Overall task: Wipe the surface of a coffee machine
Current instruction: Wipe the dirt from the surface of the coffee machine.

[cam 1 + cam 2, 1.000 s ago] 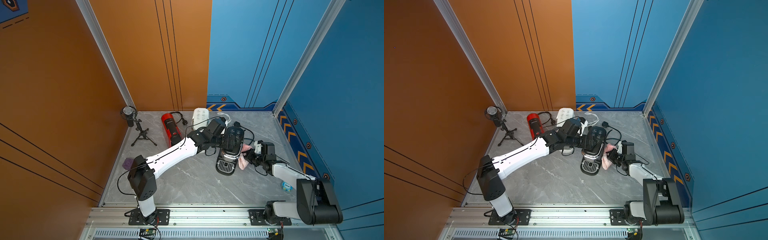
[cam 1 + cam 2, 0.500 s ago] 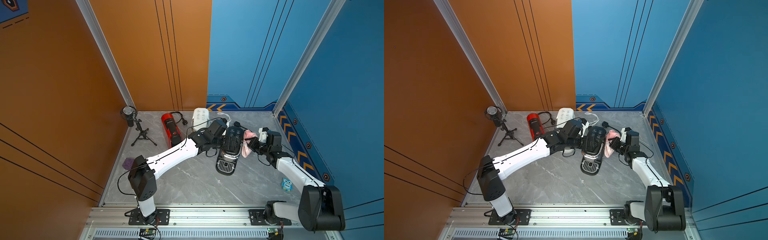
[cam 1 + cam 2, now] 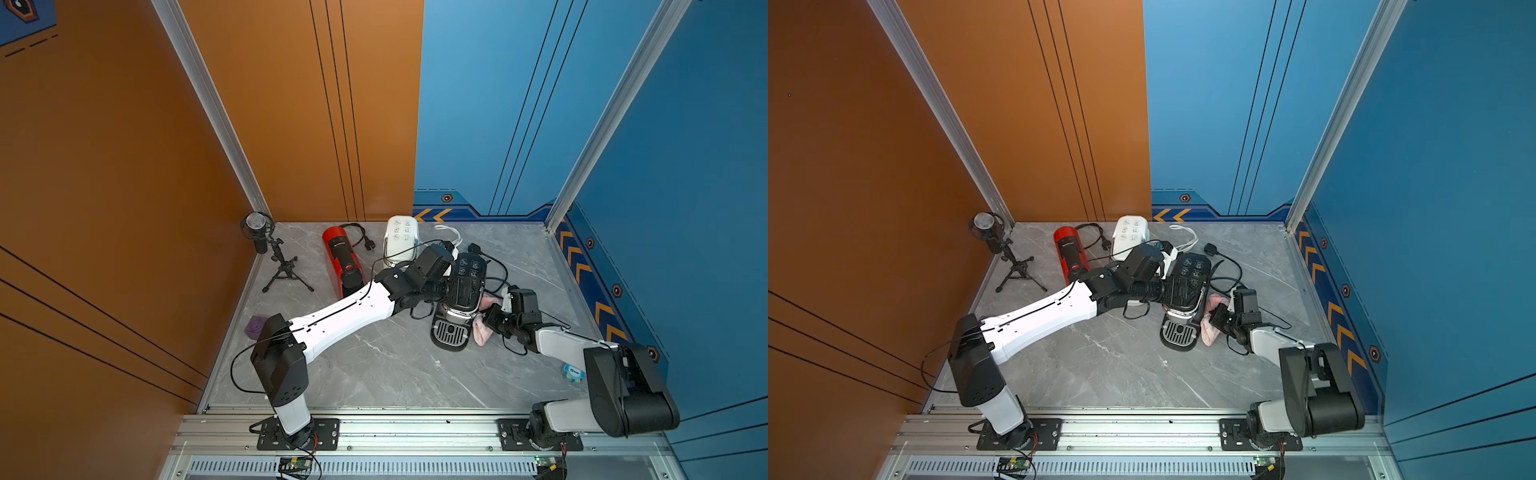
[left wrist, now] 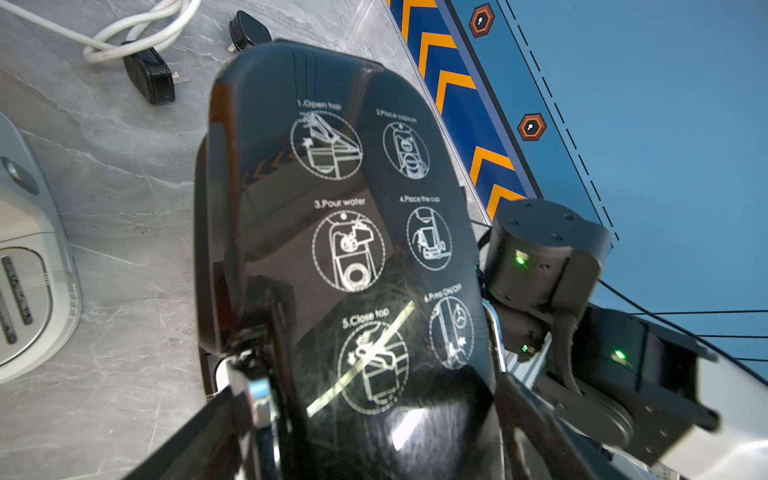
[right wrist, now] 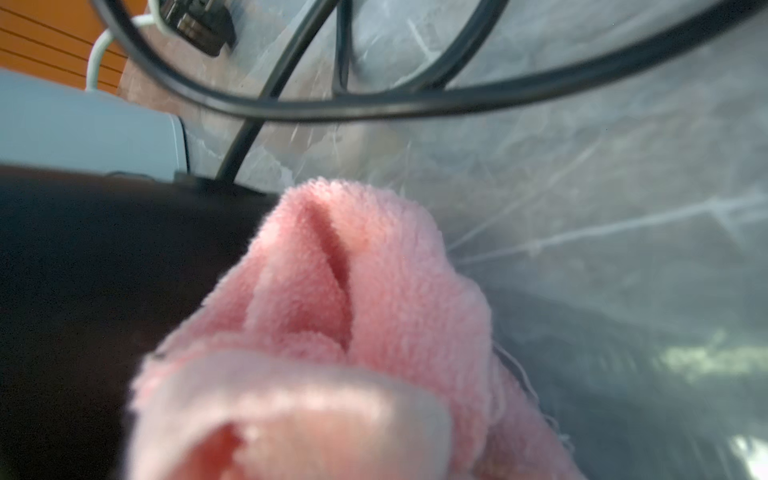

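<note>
The black coffee machine [image 3: 465, 286] [image 3: 1185, 282] stands mid-table, its glossy lid printed with white instruction icons [image 4: 353, 249]. My left gripper [image 3: 451, 291] [image 3: 1167, 291] [image 4: 374, 415] straddles the machine's upper body, with a jaw pressed on each side of it. My right gripper [image 3: 488, 320] [image 3: 1214, 316] is shut on a pink fluffy cloth [image 3: 482, 332] [image 3: 1208, 332] [image 5: 353, 291]. The cloth rests against the machine's right side [image 5: 83, 270], low and near the drip tray. In the right wrist view the cloth hides the fingers.
A red coffee machine [image 3: 343, 262] and a white appliance [image 3: 399, 237] lie behind. A microphone on a tripod [image 3: 259, 232] stands back left, a purple object [image 3: 255, 326] at the left edge. Black cables [image 3: 494, 270] loop behind the machine. A small blue item [image 3: 573, 372] sits by the right arm.
The right gripper carried the cloth back along the machine's right side to its upper rear, then forward and down to the front again. The left arm has moved only slightly.
</note>
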You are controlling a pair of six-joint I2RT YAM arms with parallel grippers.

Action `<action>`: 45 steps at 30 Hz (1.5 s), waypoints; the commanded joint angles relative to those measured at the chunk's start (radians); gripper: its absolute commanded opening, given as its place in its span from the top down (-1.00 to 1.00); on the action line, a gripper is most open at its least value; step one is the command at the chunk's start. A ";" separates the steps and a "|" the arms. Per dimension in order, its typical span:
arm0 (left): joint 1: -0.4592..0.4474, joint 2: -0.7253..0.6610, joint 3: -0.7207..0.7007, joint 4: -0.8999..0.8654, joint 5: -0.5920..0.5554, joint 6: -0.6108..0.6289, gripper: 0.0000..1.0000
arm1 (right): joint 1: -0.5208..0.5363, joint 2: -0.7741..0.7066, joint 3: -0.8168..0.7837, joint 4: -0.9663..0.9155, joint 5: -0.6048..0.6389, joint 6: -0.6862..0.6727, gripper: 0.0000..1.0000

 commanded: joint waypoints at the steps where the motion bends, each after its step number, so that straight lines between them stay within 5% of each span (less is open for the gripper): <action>1: -0.017 0.009 -0.050 -0.140 -0.033 0.014 -0.81 | 0.038 -0.238 0.019 -0.146 -0.006 0.025 1.00; 6: -0.024 0.010 -0.047 -0.140 -0.038 0.019 -0.82 | 0.003 -0.375 0.195 -0.301 -0.005 0.000 1.00; 15: -0.027 0.001 -0.049 -0.140 -0.032 0.021 -0.82 | -0.056 -0.047 0.399 -0.225 -0.043 -0.052 1.00; 26: -0.029 -0.012 -0.096 -0.140 -0.026 0.018 -0.82 | -0.009 0.172 0.153 -0.002 -0.011 -0.026 1.00; 30: -0.036 -0.033 -0.099 -0.140 -0.015 0.003 -0.82 | 0.033 0.095 0.030 0.016 -0.024 0.014 1.00; 33: -0.037 -0.063 -0.105 -0.141 -0.007 -0.008 -0.84 | 0.029 -0.056 0.013 -0.136 0.014 -0.007 1.00; 39: -0.033 -0.111 -0.116 -0.139 0.005 -0.027 -0.90 | -0.019 -0.288 0.208 -0.619 0.210 -0.131 1.00; 45: -0.041 -0.108 -0.082 -0.140 -0.020 0.002 -0.92 | -0.055 -0.381 0.335 -0.783 0.193 -0.149 1.00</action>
